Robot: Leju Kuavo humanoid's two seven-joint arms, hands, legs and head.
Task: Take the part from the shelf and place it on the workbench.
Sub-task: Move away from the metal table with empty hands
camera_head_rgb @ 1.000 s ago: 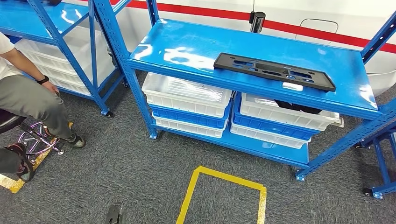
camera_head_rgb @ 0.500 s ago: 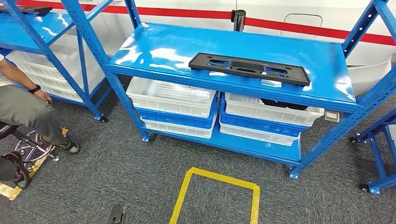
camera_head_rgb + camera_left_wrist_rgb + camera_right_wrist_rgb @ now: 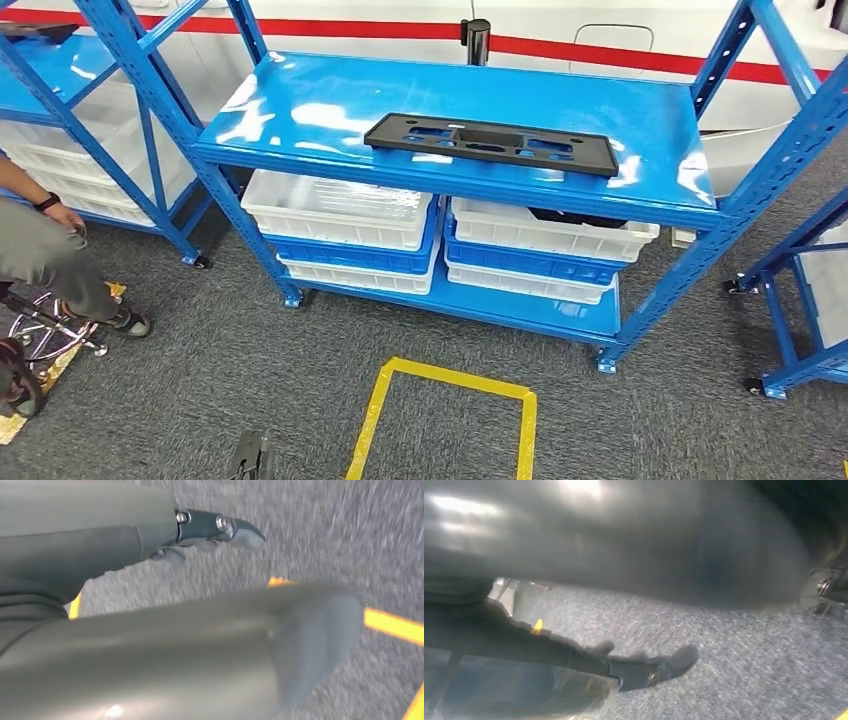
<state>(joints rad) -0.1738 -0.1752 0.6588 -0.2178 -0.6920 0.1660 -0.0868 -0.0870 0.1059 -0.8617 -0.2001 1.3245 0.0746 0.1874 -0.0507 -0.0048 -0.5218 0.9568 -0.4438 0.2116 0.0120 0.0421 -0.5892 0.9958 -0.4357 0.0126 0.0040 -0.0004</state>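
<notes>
The part (image 3: pixel 490 143) is a long flat black plastic panel with cut-outs, lying on the top board of the blue shelf (image 3: pixel 330 100) near its front edge. My left hand (image 3: pixel 165 645) hangs over the grey carpet with its fingers (image 3: pixel 220 527) stretched out and nothing in them. My right hand (image 3: pixel 624 545) is blurred close to the lens, its dark fingers (image 3: pixel 649 670) held out over the carpet, holding nothing. Both hands are well away from the part.
White and blue bins (image 3: pixel 340 205) stand stacked on the shelf's lower board. A yellow tape square (image 3: pixel 440 400) marks the carpet before the shelf. A person (image 3: pixel 50 240) sits on a stool at left by a second blue rack (image 3: pixel 60 90). Another rack (image 3: pixel 800 300) stands at right.
The whole picture has shifted left, so my camera has turned to the right. The shelf and part now sit nearer the middle. The part has not moved on the shelf.
</notes>
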